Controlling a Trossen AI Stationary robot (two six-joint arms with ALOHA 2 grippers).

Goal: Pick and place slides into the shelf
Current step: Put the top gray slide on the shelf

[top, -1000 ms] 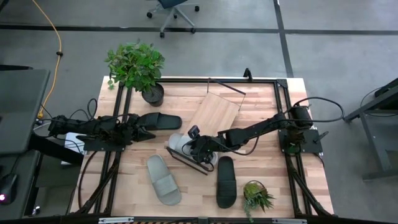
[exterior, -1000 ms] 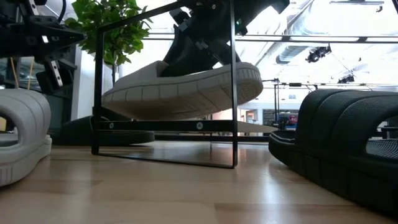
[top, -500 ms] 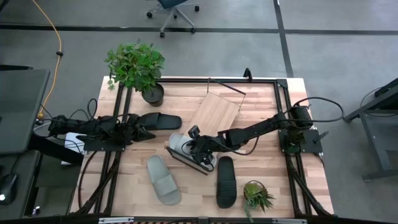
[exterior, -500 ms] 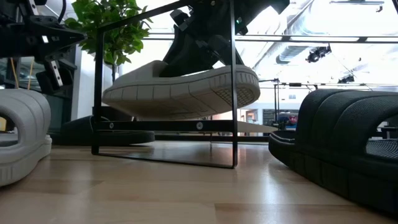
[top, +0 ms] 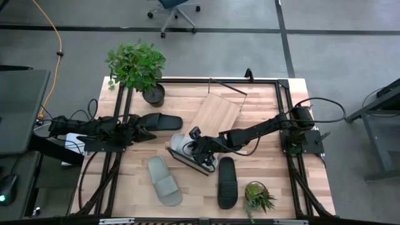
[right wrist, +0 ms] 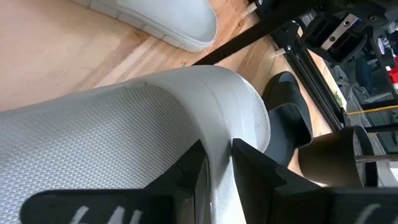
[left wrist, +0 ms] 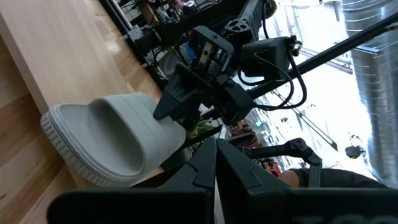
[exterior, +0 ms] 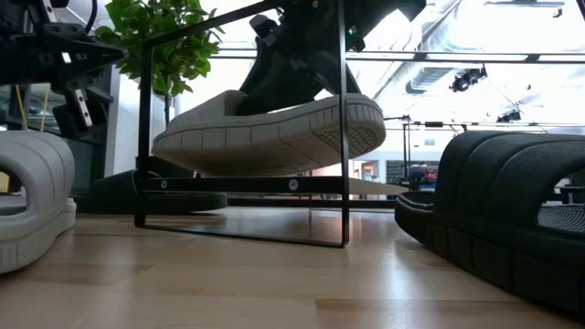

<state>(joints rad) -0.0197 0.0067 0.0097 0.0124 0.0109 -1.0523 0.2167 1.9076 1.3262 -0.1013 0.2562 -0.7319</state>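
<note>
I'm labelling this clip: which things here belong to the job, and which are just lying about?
Job:
grey slide in the right tool
second grey slide
black slide
second black slide
shelf

Lying about:
big plant
small plant
chair

A robotics lab or workshop: a wooden worktop (top: 187, 187) in a black metal frame stands on a grey concrete floor (top: 337, 56), with a rolling office chair (top: 174, 10), a yellow cable (top: 55, 37) and exposed ceiling ducts (exterior: 457, 57).
</note>
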